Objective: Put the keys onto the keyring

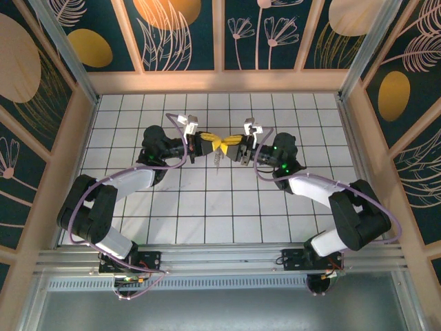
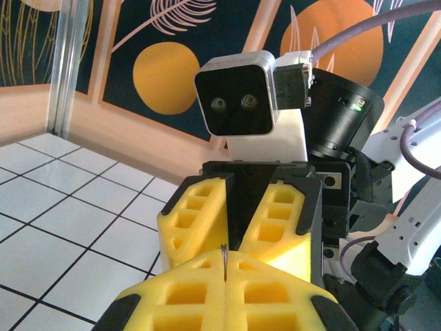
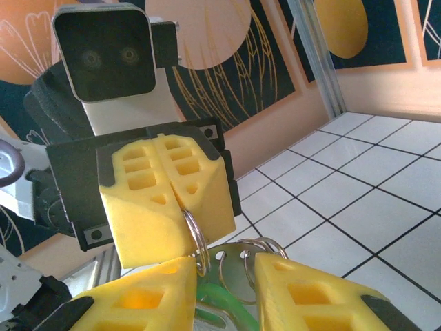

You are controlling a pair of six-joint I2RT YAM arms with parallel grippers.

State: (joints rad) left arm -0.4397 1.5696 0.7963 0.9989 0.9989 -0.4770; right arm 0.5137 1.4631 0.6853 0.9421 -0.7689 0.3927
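Both grippers meet tip to tip above the middle of the tiled floor. My left gripper (image 1: 209,145) (image 2: 224,267) is shut on the keyring (image 3: 196,238), a thin silvery loop whose edge (image 2: 224,258) sticks out between the yellow pads. The keys (image 3: 238,272), a silvery head with small rings and a green piece (image 3: 224,303) below, sit between the fingers of my right gripper (image 3: 226,269) (image 1: 234,147). Those fingers stand apart on either side of the key head. From above, the keys (image 1: 218,160) dangle just under the two grippers.
The white tiled floor (image 1: 220,207) is bounded by wooden-framed patterned walls (image 1: 220,41) at the back and on both sides. An aluminium rail (image 1: 220,258) with the arm bases runs along the near edge. Purple cables loop along both arms.
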